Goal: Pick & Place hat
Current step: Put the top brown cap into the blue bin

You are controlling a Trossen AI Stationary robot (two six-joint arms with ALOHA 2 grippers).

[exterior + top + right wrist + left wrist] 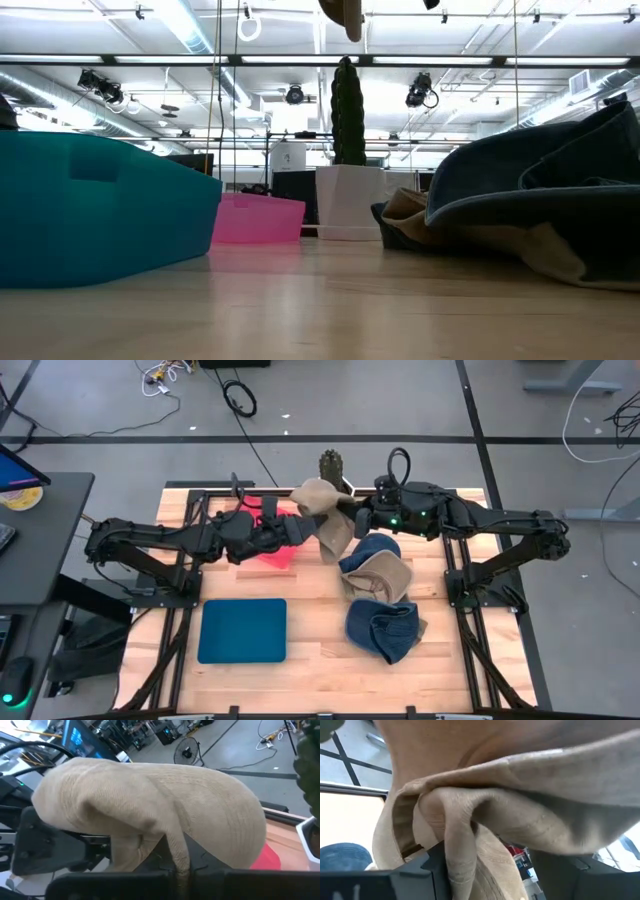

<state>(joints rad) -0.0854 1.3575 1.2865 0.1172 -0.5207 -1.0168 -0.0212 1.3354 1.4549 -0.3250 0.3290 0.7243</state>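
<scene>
Grey floor with dark tape lines and loose cables is showing all around the wooden tabletop (310, 660) in the high view. Above the far middle of that tabletop, both arms are meeting at a tan hat (325, 520), which is hanging in the air between them, well clear of the wood.

The left gripper (292, 528) is reaching in from the left side and is holding its fingers part open around a fold of the tan hat's fabric; in the left wrist view the cloth is bunching between the dark fingers (395, 880). The right gripper (352, 517) is coming in from the right and is clamping the opposite edge of the same hat, with a strip of fabric trailing down between its fingers in the right wrist view, where the crown (150, 810) is filling most of the frame.

Below the left gripper, a pink bin (280, 545) is sitting on the tabletop, partly hidden by the arm. A teal bin (242, 630) is lying nearer the front left. Right of centre, a blue and tan hat (375, 568) is resting on the wood, and a second blue hat (383, 630) is lying just in front of it. A small cactus in a white pot (348, 170) is standing at the far edge.
</scene>
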